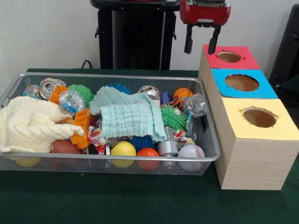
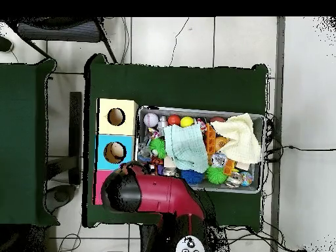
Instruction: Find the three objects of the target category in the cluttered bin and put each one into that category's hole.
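Nothing here can be read from where I stand: the crushed can [image 1: 50,87] in the bin [image 1: 205,158] and the crinkled wrappers [image 1: 97,138] carry print too small to make out.

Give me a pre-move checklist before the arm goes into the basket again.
1. Gripper empty, black fingers apart above the red-topped box: ok.
2. Round hole in the red top unobstructed: ok.
3. Silver wire mesh basket sitting flat on the green table: ok.
4. Soft toy figure visible to grasp: not ok; none shows among the clutter.
5. Mint green cloth and cream cloth cover much of the contents: not ok, they may hide the toys.
6. Toys already dropped in the hole: cannot tell.
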You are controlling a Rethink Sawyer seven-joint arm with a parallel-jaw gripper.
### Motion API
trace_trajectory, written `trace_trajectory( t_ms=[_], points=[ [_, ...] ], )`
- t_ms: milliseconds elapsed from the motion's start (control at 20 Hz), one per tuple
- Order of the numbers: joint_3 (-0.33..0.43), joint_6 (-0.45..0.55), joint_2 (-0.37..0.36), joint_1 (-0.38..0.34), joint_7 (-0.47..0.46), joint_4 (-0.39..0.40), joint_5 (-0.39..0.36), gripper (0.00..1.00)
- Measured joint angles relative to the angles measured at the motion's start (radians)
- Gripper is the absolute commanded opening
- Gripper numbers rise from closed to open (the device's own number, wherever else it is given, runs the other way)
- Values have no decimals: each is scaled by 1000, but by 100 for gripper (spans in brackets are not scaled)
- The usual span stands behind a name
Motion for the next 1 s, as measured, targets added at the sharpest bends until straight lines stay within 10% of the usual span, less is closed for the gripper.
trace_trajectory(
  t_ms=[1000],
  points=[
    [-102, -117, 260, -6, 0, -258, 0, 100]
  ],
)
